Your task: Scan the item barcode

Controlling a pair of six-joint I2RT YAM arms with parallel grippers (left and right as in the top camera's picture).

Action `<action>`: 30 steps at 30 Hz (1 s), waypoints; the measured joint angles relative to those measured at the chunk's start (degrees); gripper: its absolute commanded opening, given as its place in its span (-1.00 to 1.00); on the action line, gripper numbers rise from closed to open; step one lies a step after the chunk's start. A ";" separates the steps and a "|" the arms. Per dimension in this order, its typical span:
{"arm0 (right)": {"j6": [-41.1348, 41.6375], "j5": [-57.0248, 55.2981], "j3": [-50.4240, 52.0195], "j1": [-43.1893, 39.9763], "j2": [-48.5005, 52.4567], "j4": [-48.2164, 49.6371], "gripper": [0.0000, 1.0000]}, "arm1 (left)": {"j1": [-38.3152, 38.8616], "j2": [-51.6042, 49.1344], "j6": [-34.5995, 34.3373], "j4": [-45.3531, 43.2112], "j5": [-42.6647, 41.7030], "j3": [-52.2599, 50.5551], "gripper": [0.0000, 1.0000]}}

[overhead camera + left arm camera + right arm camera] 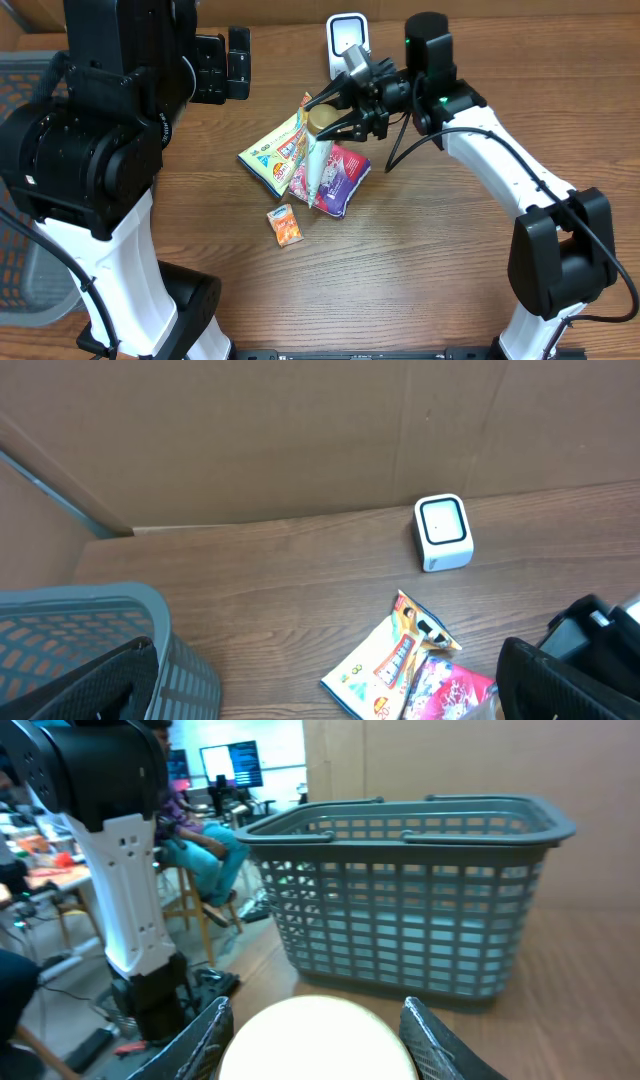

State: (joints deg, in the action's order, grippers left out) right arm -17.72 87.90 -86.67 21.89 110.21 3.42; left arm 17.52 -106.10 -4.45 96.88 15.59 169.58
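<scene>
The item (pixel 318 150) is a white bottle with a tan lid, standing tilted over the packets in the middle of the table. My right gripper (pixel 335 112) is shut on it at its lid end. In the right wrist view the round pale lid (pixel 315 1040) fills the space between both fingers (pixel 200 1040). The white barcode scanner (pixel 347 40) stands at the table's back edge, just behind the right gripper, and also shows in the left wrist view (pixel 443 532). My left gripper (pixel 225 65) hangs open and empty high over the back left (pixel 320 705).
A yellow and blue snack packet (pixel 275 155) and a pink packet (pixel 340 178) lie under the item; a small orange packet (pixel 285 225) lies nearer the front. A grey mesh basket (pixel 100 650) stands on the table's left side. A cardboard wall (pixel 300 440) backs the table.
</scene>
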 measured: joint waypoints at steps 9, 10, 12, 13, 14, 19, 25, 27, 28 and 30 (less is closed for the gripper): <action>0.52 0.17 0.00 2.08 4.61 3.91 -0.92 | 0.00 0.00 -0.02 0.00 0.00 0.00 1.00; 0.57 0.15 0.00 2.10 5.46 4.37 -0.92 | 0.00 0.00 0.00 0.02 0.02 0.00 0.99; 0.55 0.15 0.00 2.08 6.95 4.81 -0.92 | 0.00 0.00 0.00 0.00 0.02 0.00 1.00; 0.55 0.15 0.00 1.97 7.69 5.07 -0.92 | 0.00 0.00 -0.02 0.00 0.02 0.00 0.99; 0.57 0.13 0.00 1.81 8.28 5.27 -0.92 | 0.00 0.00 -0.02 0.00 0.00 0.00 1.00; 1.25 0.15 -0.02 0.20 9.33 3.91 -0.82 | 0.00 0.00 -0.02 0.00 -0.72 0.00 1.00; 2.27 0.15 -0.02 -3.54 9.84 -0.02 -0.51 | 0.00 0.00 -0.09 0.00 -1.29 0.00 0.99; 3.34 0.15 -0.02 -5.27 9.99 -1.18 -0.50 | 0.00 0.00 -0.09 0.00 -1.44 0.00 1.00; 3.72 0.15 -0.02 -6.08 10.08 -2.10 -0.50 | 0.00 0.00 -0.09 0.00 -1.46 0.00 0.99; 4.44 0.15 -0.02 -7.82 10.21 -4.15 -0.49 | 0.00 0.00 -0.09 0.00 -1.49 0.00 0.99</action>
State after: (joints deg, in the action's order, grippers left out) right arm -13.28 88.05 -86.70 14.06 120.42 -0.73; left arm 17.52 -106.10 -4.54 96.88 14.11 169.58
